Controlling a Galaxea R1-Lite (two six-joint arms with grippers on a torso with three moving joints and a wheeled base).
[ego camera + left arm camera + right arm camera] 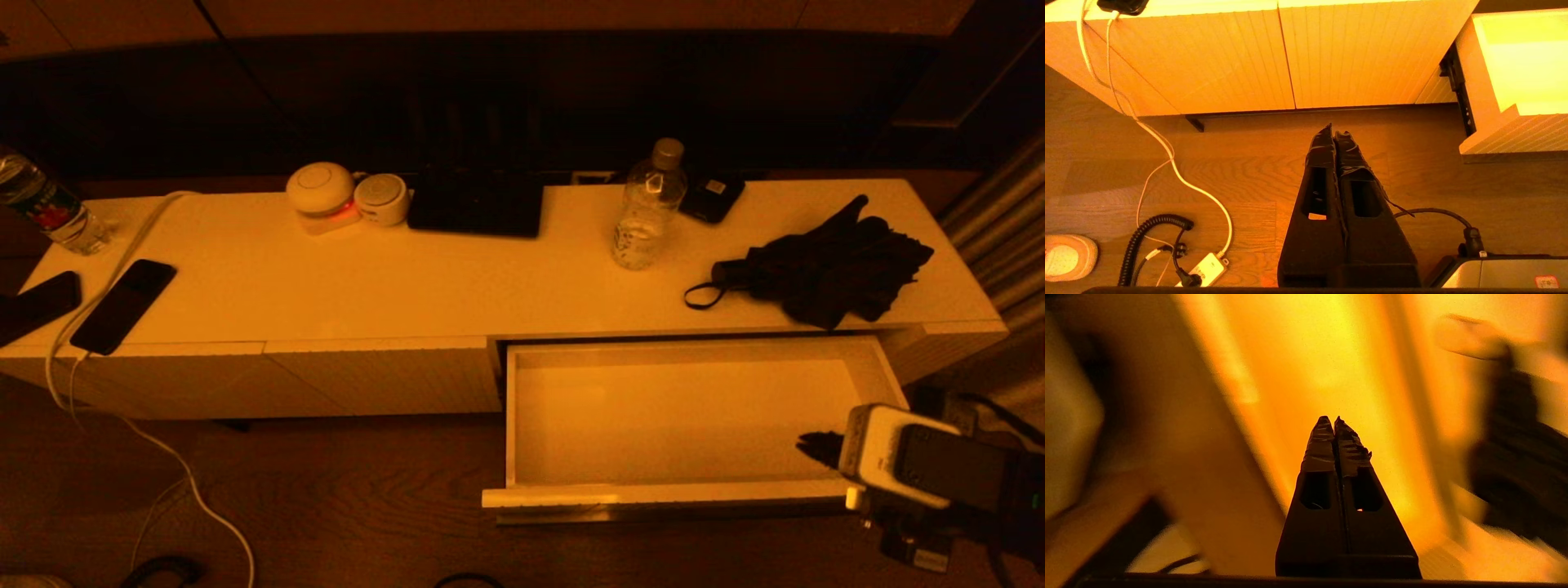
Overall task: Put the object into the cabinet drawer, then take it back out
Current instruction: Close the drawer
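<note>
I am working the right gripper [819,447] over the near right corner of the drawer [522,408], which is standing pulled out and showing nothing inside; its claw is pressed together on nothing, both in the head view and in its own wrist view [1334,422]; the left gripper [1334,131] is hanging parked above the floor in front of the cabinet's ribbed panels, likewise pressed shut and holding nothing.

The object I am judging to be the folded umbrella [824,269], lying on the cabinet top just behind the drawer's right end, well clear of the bottle [649,208]; I am reading this as the retreat from it, the putting back already done.

To pick it up again, I am thinking the claw would need spreading before it arrives; I would be coming down across the shaft, not along it, near the bundled middle, avoiding loose fabric that could slip.

The umbrella's long axis is running roughly left to right along the cabinet, tilted slightly; the handle end with its wrist loop [700,296] is pointing toward the robot's left, the canopy end toward the right rear.
</note>
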